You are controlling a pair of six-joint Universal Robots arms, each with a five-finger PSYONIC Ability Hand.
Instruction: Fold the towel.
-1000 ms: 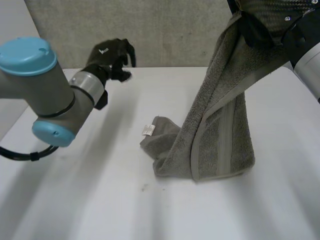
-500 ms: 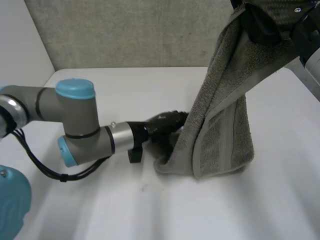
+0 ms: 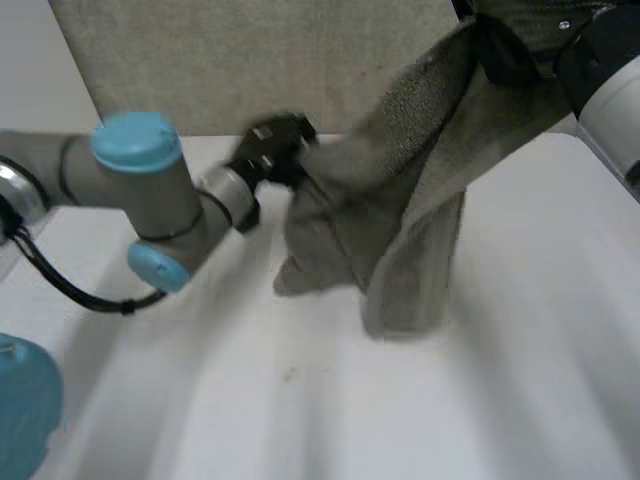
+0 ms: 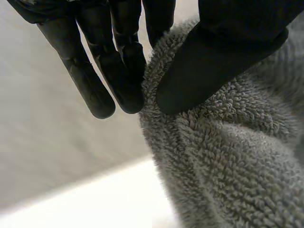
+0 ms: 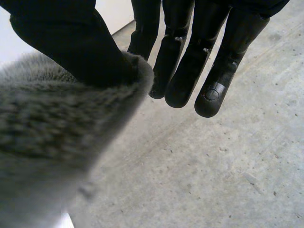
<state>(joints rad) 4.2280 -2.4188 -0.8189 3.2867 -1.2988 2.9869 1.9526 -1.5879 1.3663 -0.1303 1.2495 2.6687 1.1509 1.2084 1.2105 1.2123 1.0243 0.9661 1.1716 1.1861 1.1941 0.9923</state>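
A grey towel (image 3: 400,220) hangs in the air over the white table (image 3: 300,420), its lower end just touching the table top. My right hand (image 3: 520,40) holds its upper corner high at the back right; in the right wrist view the thumb (image 5: 71,42) pinches the towel's edge (image 5: 57,123) against the fingers (image 5: 185,52). My left hand (image 3: 275,145) is at the towel's left edge, lifted off the table. In the left wrist view its thumb (image 4: 223,52) and fingers (image 4: 118,61) pinch a corner of the towel (image 4: 228,161).
A grey wall (image 3: 250,60) stands behind the table's far edge, close to both hands. My left arm (image 3: 140,200) reaches across the left half of the table.
My left hand went down to the towel's low corner on the table, shut on it, and has lifted it up and back. The towel's lower part has risen with it. The right hand stays high.
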